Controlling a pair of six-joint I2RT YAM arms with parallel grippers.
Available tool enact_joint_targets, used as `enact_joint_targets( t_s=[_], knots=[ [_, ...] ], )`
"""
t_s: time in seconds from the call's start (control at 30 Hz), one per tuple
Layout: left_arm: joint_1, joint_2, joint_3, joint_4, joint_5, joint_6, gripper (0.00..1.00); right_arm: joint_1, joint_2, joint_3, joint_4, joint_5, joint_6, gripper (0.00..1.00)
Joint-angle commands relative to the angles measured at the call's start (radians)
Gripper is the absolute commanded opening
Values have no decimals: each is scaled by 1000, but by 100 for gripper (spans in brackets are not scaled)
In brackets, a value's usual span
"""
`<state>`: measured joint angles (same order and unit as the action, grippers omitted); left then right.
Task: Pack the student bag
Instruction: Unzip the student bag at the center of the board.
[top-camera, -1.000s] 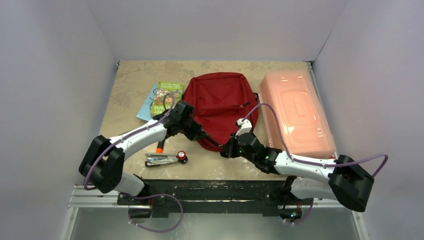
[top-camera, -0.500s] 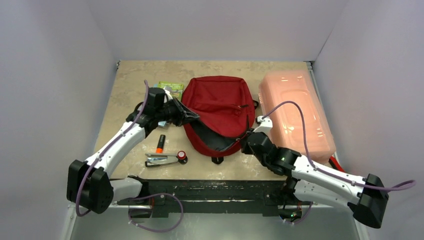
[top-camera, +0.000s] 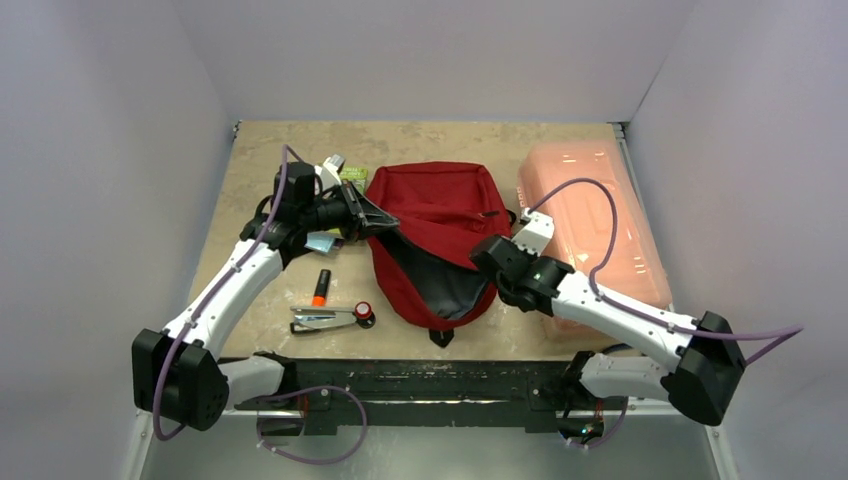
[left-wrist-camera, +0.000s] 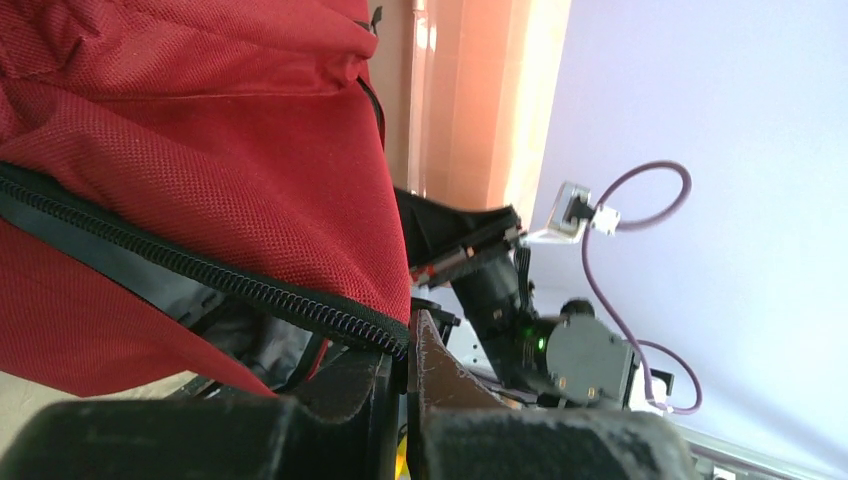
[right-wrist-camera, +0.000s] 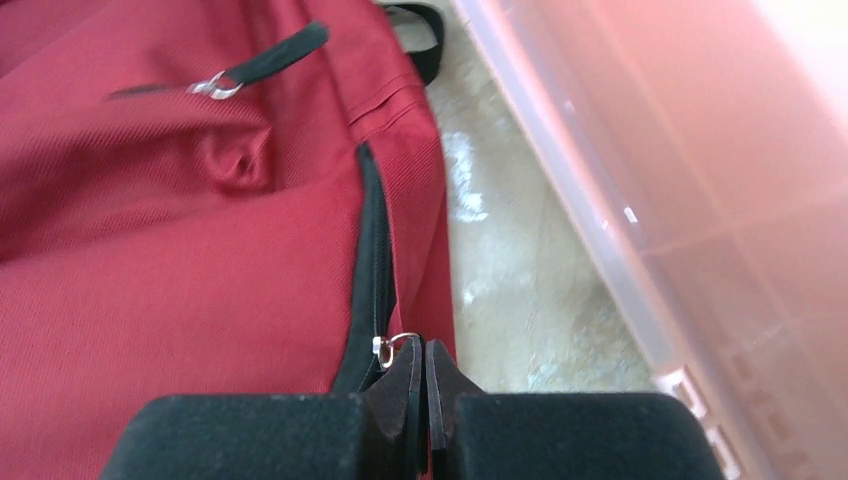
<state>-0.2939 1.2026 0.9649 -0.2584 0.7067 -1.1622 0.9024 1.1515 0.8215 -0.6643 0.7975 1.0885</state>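
Zipper pull (right-wrist-camera: 393, 344) of the dark red student bag (right-wrist-camera: 180, 250) between tight right fingers (right-wrist-camera: 388, 398), pink box (right-wrist-camera: 700, 150) near.

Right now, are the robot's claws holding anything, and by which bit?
Both hold the bag: the left gripper pinches its open zipper edge, the right gripper pinches it by the zipper's metal ring.

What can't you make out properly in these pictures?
- The student bag interior: top view, the open mouth is just dark shadow; contents unknown.
- The green book: top view, the left arm covers most; title unreadable.
- The pink box: cloudy lid hides contents in every view.
- The zipper pull: right wrist view, the right gripper covers all but a metal ring.
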Motion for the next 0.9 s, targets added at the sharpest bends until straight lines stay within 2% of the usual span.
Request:
enact_joint_targets(
  t_s=[0.0, 0.27, 0.43, 0.57, 0.7, 0.77, 0.87],
  knots=[
    [31, -1, 70, 85, 76, 49, 0, -131, 60, 47, -76, 98, -39, 0],
    [33, 39, 98, 15, 130, 155, 0, -180, 155, 111, 120, 129, -278, 0],
    [33, 51, 102, -20, 148, 194, 0, -229, 251, 164, 115, 120, -304, 0],
    [26, 57, 84, -23, 123, 209, 0, -230, 238, 145, 237, 67, -444, 0],
    [14, 75, 62, -15, 128, 208, 0, -230, 206, 143, 265, 4, -511, 1],
    [9, 89, 56, -8, 125, 206, 0, -228, 173, 130, 282, -70, -567, 16],
    [-1, 108, 57, 5, 135, 195, 0, -195, 67, 66, 364, -283, -670, 52]
  ],
)
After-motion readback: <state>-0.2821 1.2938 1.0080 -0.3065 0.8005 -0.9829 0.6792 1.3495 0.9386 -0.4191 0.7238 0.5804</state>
